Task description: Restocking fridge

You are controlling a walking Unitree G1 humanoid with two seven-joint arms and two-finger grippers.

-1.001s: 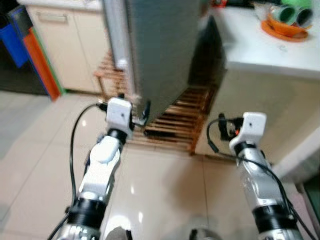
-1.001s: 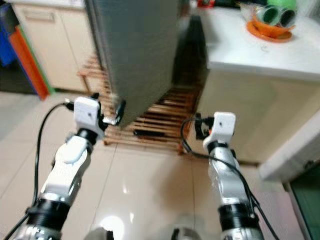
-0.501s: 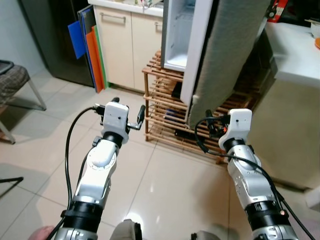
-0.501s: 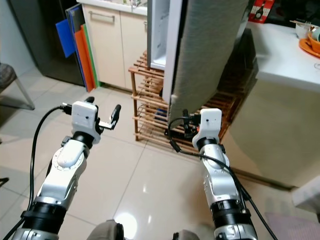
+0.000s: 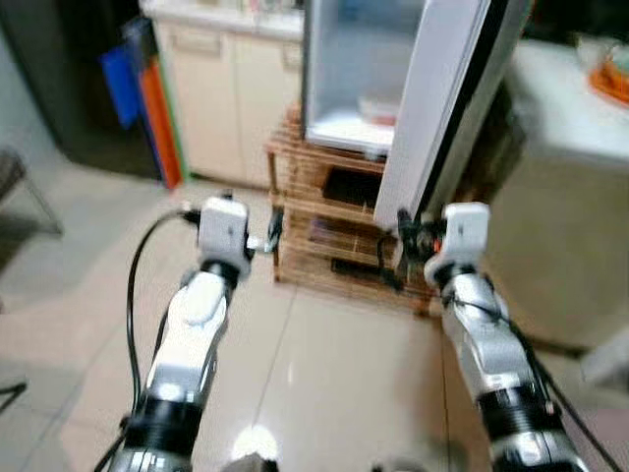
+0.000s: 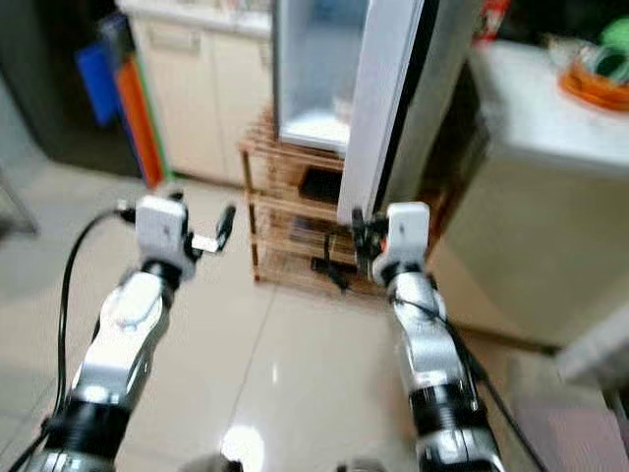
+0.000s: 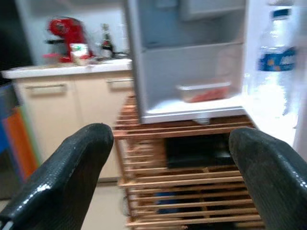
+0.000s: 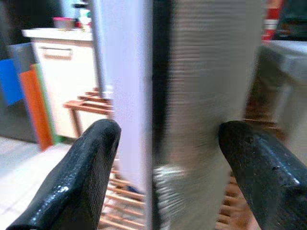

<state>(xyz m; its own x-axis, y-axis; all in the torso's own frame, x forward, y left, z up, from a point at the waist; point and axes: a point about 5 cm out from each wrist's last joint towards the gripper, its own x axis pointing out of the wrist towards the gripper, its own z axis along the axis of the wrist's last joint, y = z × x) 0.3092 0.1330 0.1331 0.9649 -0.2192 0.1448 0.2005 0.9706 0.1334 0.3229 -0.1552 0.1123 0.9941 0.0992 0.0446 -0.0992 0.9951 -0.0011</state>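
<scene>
The small fridge (image 5: pixel 352 90) stands open on a wooden slatted rack (image 5: pixel 334 241). Its white door (image 5: pixel 440 108) swings toward me, edge on. In the left wrist view a clear container with red contents (image 7: pixel 204 91) lies on the lowest shelf, and a water bottle (image 7: pixel 278 67) stands in the door. My left gripper (image 5: pixel 257 228) is open, held in the air short of the rack's left corner. My right gripper (image 5: pixel 405 236) is open too, just below and in front of the door's lower edge (image 8: pixel 192 96), which sits in line between its fingers (image 8: pixel 91 167).
A white counter (image 5: pixel 565 118) with an orange dish (image 5: pixel 611 81) stands right of the fridge. Cream cabinets (image 5: pixel 221 93) and blue and orange boards (image 5: pixel 138 98) line the left wall. A red machine (image 7: pixel 60 38) sits on the counter above the cabinets. Glossy tile floor (image 5: pixel 334 383) lies before me.
The view has shifted and blurred, so the fridge's inside now faces me and the door shows edge on. Both arms keep their raised pose, with the right gripper closer to the door.
</scene>
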